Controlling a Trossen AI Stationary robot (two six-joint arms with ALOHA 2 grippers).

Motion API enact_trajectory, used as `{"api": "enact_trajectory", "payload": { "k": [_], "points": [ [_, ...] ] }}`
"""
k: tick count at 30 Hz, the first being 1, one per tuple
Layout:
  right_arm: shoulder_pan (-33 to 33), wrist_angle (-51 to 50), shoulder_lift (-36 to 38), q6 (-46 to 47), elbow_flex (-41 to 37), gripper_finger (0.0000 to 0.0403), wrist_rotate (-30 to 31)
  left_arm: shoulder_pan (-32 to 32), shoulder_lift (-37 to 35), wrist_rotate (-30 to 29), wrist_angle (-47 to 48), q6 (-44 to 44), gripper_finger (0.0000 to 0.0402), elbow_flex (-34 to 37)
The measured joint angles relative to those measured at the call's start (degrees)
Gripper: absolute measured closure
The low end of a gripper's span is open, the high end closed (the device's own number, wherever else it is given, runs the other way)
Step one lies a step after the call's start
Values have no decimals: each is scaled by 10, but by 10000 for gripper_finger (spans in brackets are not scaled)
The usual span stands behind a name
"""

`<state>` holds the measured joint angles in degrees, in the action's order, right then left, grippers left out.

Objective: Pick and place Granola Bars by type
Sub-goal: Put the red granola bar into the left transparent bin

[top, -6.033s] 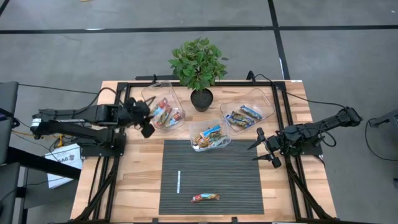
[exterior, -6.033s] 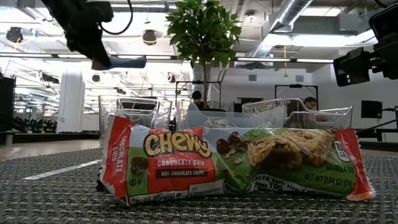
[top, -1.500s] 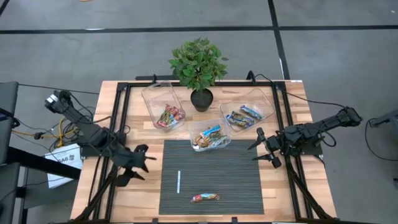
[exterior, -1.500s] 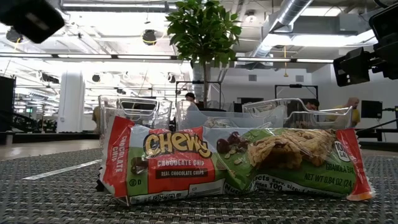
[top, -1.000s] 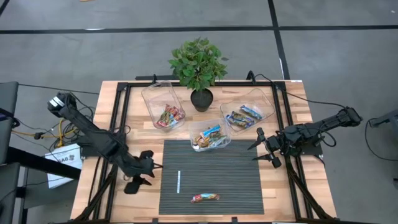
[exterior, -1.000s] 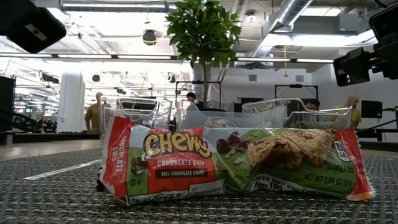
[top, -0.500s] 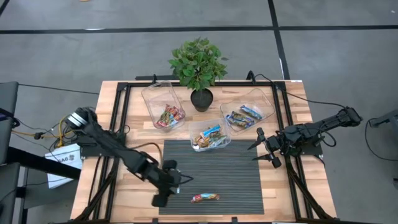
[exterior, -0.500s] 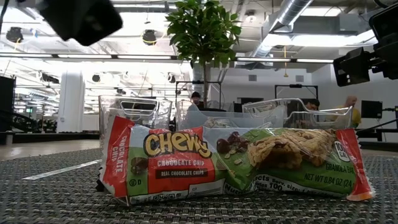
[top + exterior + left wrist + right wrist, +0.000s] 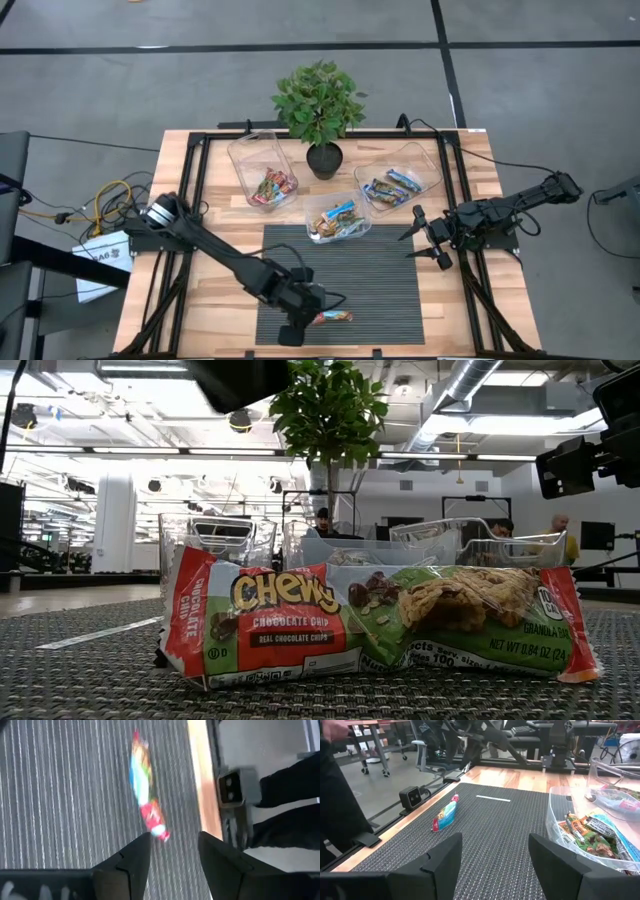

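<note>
High view: the left pincer (image 9: pixel 308 318) hangs over the dark ribbed mat (image 9: pixel 390 280), just beside the lone Chewy chocolate chip granola bar (image 9: pixel 331 318) near the desk's (image 9: pixel 475 190) front edge; three clear bins (image 9: pixel 262 170) behind hold other bars.

Low view: the bar (image 9: pixel 370 625) lies flat on the mat.

Left wrist view: the pincer (image 9: pixel 172 851) is released, its fingers (image 9: pixel 131 857) straddling the bar's (image 9: pixel 145 810) end.

Right wrist view: the right pincer (image 9: pixel 495 854) waits released at the desk's right side.
</note>
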<state>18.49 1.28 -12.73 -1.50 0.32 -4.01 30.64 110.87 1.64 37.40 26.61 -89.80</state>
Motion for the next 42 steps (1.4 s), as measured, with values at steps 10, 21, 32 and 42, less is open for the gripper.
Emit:
{"api": "enact_trajectory", "payload": {
  "k": [10, 21, 32, 42],
  "points": [
    [0, 0, 0, 0, 0, 182, 0, -12, 37, -30, 40, 9, 244, -65],
    [0, 0, 0, 0, 0, 182, 0, -20, 101, 2, 2, 17, 233, -65],
    [0, 0, 0, 0, 0, 182, 0, -37, 132, 34, -19, 21, 139, -65],
    [0, 0, 0, 0, 0, 182, 0, -37, 159, 40, -40, 23, 112, -65]
  ]
}}
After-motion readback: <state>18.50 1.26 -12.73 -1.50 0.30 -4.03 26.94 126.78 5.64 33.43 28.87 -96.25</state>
